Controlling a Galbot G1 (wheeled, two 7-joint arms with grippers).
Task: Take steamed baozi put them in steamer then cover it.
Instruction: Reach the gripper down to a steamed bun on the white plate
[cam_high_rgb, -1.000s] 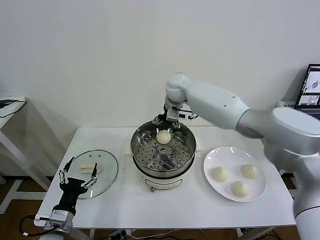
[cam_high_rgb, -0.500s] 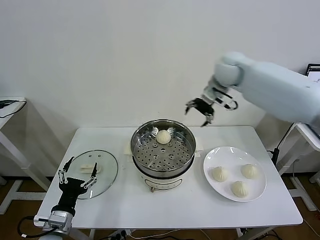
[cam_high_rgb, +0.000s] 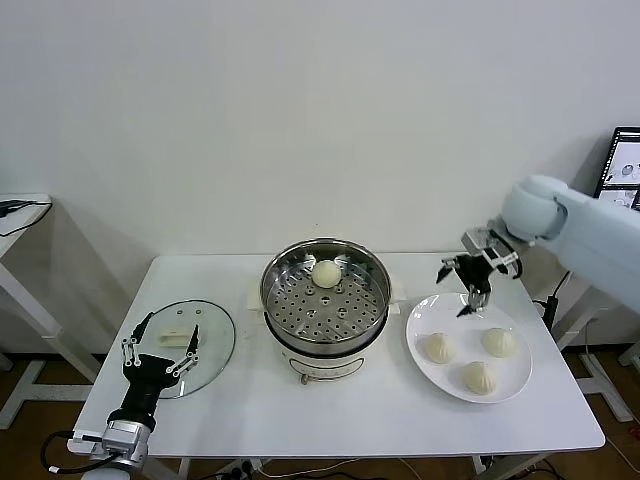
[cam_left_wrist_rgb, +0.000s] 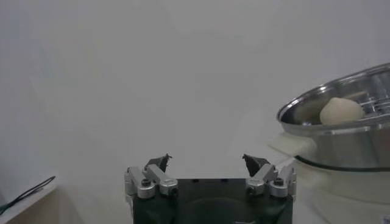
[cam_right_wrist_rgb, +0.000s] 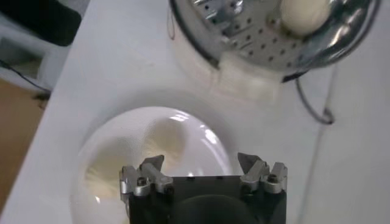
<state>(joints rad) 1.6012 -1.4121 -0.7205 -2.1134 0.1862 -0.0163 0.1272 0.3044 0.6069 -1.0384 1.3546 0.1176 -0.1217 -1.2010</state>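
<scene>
Stainless steamer (cam_high_rgb: 325, 300) sits mid-desk with one baozi (cam_high_rgb: 325, 272) on the far side of its perforated tray; the right wrist view shows that same bun (cam_right_wrist_rgb: 304, 13) inside the pot (cam_right_wrist_rgb: 268, 36). Three more buns wait on the white plate (cam_high_rgb: 470, 385) at right: one on the left side of the plate (cam_high_rgb: 437, 347), one on the right (cam_high_rgb: 498, 342), one nearest me (cam_high_rgb: 479, 377). I have the right claw (cam_high_rgb: 472, 290) hovering over the plate's far rim, fingers apart and empty, pointed down; its own camera confirms the spread fingers (cam_right_wrist_rgb: 152, 167) above the plate (cam_right_wrist_rgb: 128, 140). I read this as the approach for the second bun. To do it well, I'd centre the claw over one bun, probably the left one since it is closest to the pot, come straight down so the fingers straddle the pleated top, and close gently: soft dough will likely dent or tear if squeezed hard. I'd avoid nudging the neighbours, which lie near each other. Placement should go to a bare patch of tray, apart from the bun already there. Left claw (cam_high_rgb: 160, 347) is parked at the near-left desk edge, fingers apart, just beside the glass cover (cam_high_rgb: 195, 335) lying flat on the white desk (cam_high_rgb: 330, 420); its wrist view shows the open fingers (cam_left_wrist_rgb: 159, 163) and the pot rim (cam_left_wrist_rgb: 341, 115) beyond.
</scene>
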